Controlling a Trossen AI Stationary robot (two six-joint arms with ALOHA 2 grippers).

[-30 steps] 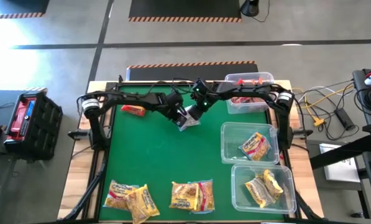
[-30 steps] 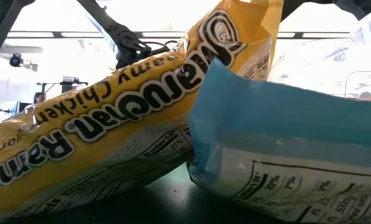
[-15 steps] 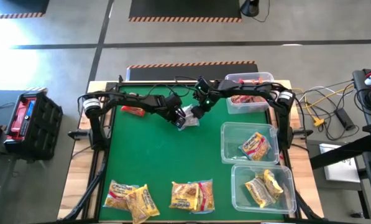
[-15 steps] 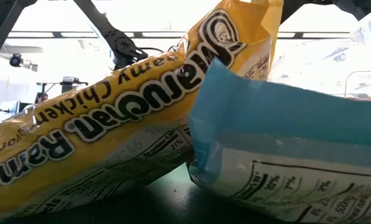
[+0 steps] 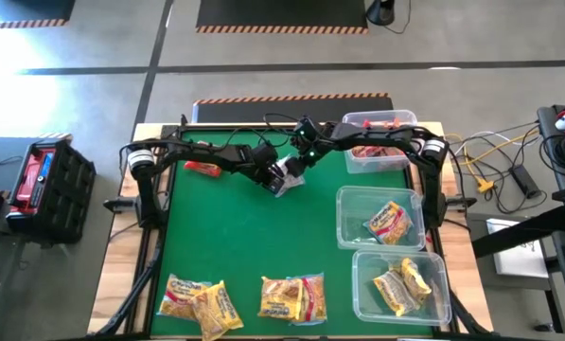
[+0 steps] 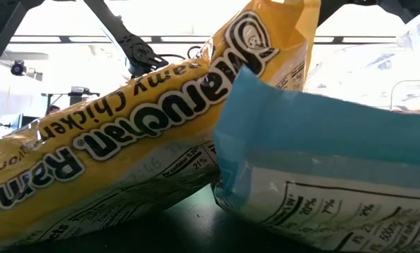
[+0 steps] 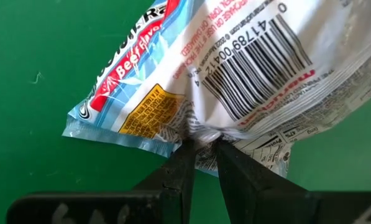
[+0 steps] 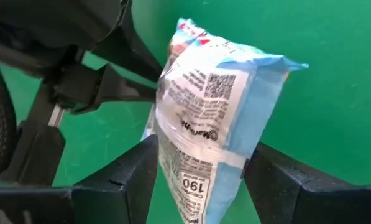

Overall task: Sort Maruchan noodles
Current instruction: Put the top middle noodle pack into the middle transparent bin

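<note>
Over the far middle of the green table point(image 5: 225, 237), the left gripper point(image 7: 202, 144) pinches the blue-and-white beef ramen packet point(image 7: 235, 81) by its edge, while the right gripper point(image 8: 201, 171) stands open with its fingers either side of the packet's opposite end.

low view: table hidden behind 2 packets point(image 6: 125, 147) | far bin point(image 5: 381, 142) contents unclear

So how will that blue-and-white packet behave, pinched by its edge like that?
The packet looks crinkly and thin; its film bunches where the left claw pinches it, so it probably flexes at the seam. It hangs without sagging much, so it is likely light. The open right claw straddles it; glossy wrap may slip.
</note>
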